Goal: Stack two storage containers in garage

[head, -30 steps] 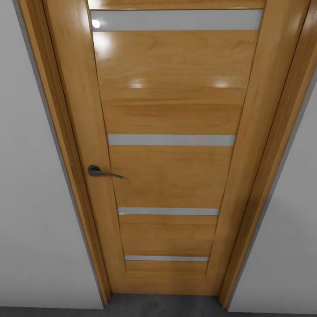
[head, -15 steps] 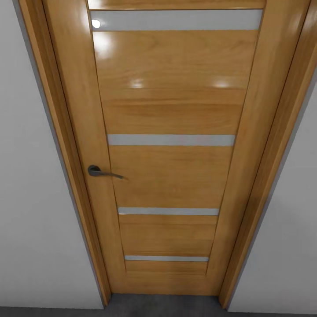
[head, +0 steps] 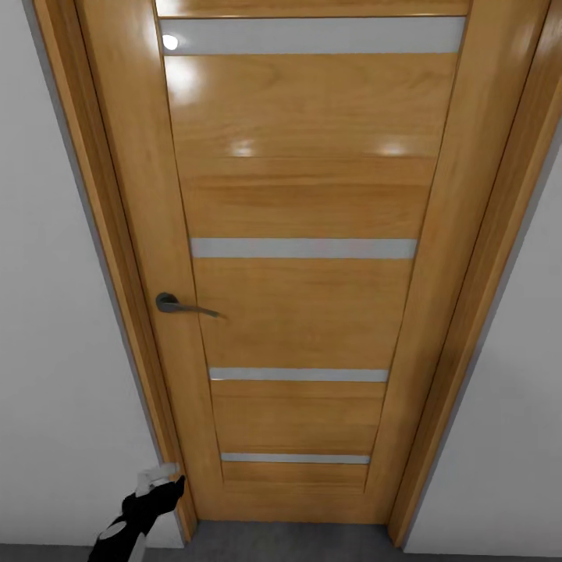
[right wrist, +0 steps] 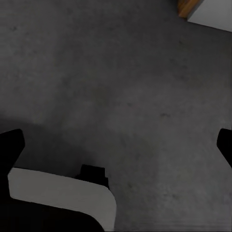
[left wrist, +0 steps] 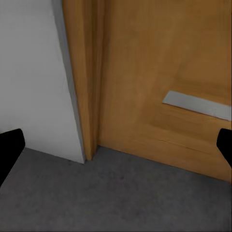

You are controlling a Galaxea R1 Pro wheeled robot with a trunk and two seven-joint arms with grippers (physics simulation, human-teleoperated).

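Left hand: seen low beside the door frame in the head view; its fingers are spread wide apart, nothing held.
Right hand: fingers spread wide, nothing between them; pointed down at the floor.
Floor: dark grey concrete, seen under both hands.
Door: honey-coloured wood, shut, long axis upright; grey lever handle pointed toward the door's middle.
Walls: white-grey, flanking the frame.

Home interior: honey-wood panel door, white walls, concrete floor.

Head faces door close; wrists look down at floor
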